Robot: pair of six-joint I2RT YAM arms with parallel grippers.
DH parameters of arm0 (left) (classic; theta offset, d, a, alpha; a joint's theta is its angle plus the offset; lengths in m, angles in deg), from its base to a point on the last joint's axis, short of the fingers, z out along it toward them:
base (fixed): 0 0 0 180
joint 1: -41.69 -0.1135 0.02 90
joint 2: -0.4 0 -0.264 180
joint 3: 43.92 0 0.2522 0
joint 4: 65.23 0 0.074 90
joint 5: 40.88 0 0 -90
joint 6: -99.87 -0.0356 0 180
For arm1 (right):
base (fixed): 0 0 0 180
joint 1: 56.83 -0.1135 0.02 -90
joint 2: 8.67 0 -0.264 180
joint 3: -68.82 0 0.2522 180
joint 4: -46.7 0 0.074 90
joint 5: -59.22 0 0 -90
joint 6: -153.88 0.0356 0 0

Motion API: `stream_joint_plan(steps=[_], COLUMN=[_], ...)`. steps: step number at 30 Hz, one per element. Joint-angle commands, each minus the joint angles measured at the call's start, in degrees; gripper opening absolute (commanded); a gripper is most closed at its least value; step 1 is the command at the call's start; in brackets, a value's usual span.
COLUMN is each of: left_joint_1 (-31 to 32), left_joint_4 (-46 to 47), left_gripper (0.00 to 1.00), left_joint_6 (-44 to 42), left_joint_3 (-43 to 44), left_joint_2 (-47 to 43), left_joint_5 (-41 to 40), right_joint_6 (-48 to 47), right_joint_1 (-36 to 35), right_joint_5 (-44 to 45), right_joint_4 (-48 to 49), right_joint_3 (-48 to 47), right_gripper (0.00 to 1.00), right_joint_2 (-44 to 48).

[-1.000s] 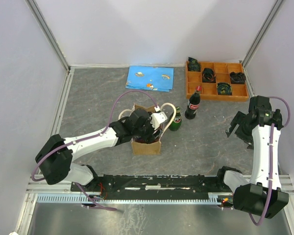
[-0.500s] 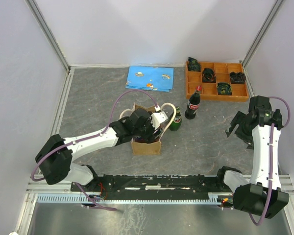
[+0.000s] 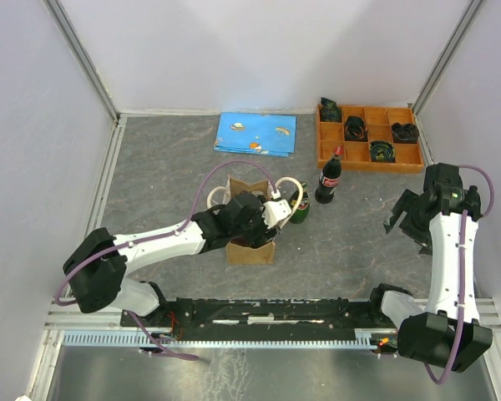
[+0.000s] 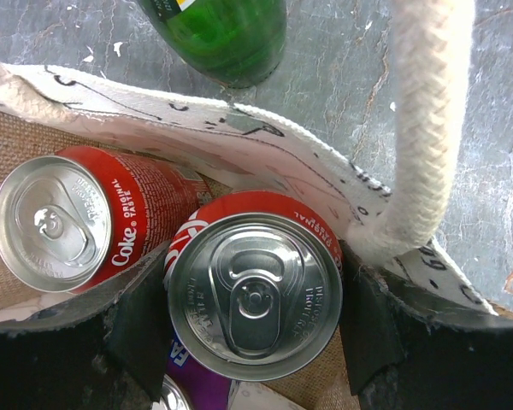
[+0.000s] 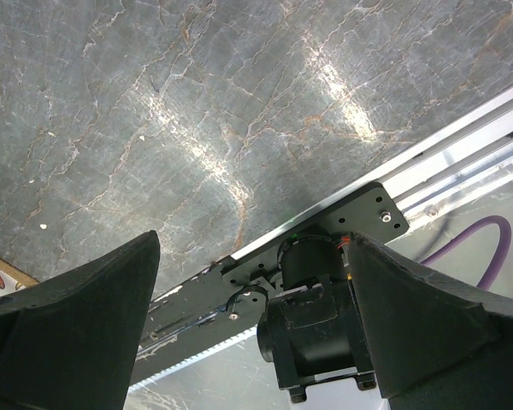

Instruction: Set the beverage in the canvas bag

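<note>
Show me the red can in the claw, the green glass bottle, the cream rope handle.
red aluminium can (image 4: 253,295), left wrist view, centre of lid.
green glass bottle (image 4: 231,43), left wrist view, its body.
cream rope handle (image 4: 432,111), left wrist view, upright stretch.

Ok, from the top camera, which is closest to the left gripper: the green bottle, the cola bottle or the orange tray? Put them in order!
Starting from the left gripper, shut on a red can inside the canvas bag:
1. Green bottle, just right of the bag.
2. Cola bottle, farther back and right.
3. Orange tray, in the back right corner.
</note>
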Motion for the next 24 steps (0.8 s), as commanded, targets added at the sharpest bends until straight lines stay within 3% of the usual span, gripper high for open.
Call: stream_joint_plan(steps=[1, 5, 17, 24], left_joint_1=[0.21, 0.29, 0.27, 0.26], left_joint_4=[3.56, 3.44, 2.52, 2.06], left_gripper=[0.44, 0.59, 0.86, 0.88], left_joint_6=[-4.01, -4.23, -2.64, -2.13], left_joint_3=[0.29, -0.10, 0.38, 1.11], left_joint_2=[0.36, 0.07, -0.96, -1.77], left_joint_5=[-2.71, -3.15, -3.14, -3.07], right_joint_6=[0.55, 0.62, 0.93, 1.01], right_joint_1=[0.21, 0.14, 0.20, 0.15], right_joint_5=[-0.04, -0.04, -0.48, -0.49], right_joint_4=[0.78, 0.84, 1.15, 1.03], right_joint_3=[-0.91, -0.73, -0.01, 0.11], right_gripper=[0.99, 0.99, 0.99, 0.99], right_joint_2=[0.17, 0.18, 0.31, 0.60])
